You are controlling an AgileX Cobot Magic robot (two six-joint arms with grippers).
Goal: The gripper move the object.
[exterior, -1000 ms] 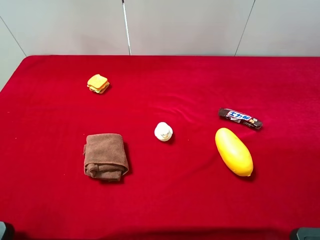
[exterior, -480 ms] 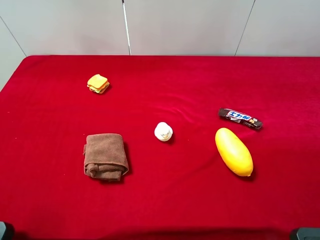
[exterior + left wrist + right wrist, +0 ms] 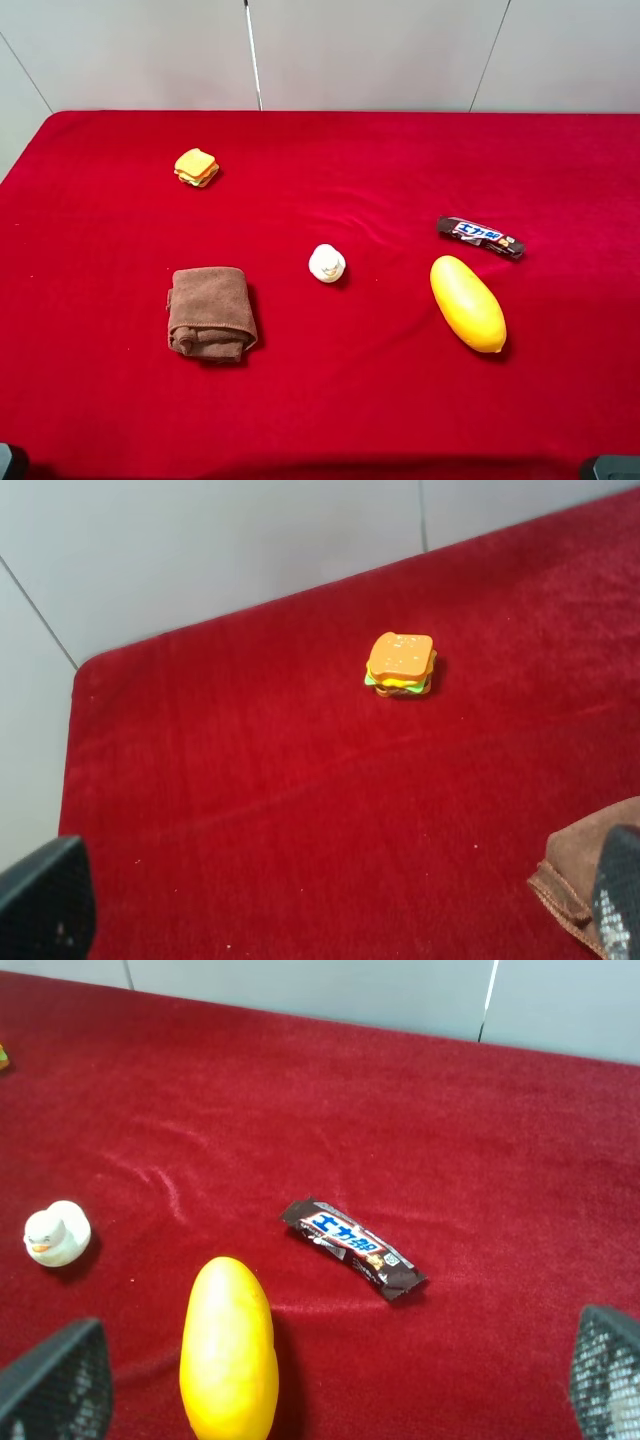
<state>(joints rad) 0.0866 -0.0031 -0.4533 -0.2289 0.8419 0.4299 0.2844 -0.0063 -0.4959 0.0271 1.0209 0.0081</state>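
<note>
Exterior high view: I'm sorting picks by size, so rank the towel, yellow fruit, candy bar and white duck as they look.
brown towel
yellow fruit
candy bar
white duck

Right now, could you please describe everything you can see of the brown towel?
The brown towel is a soft terry cloth, folded into a rough rectangle with its rumpled folds bunched at the near end. It lies flat on the red tablecloth, left of the small white duck and nearer the camera than the toy sandwich. Nothing else touches it.
</note>
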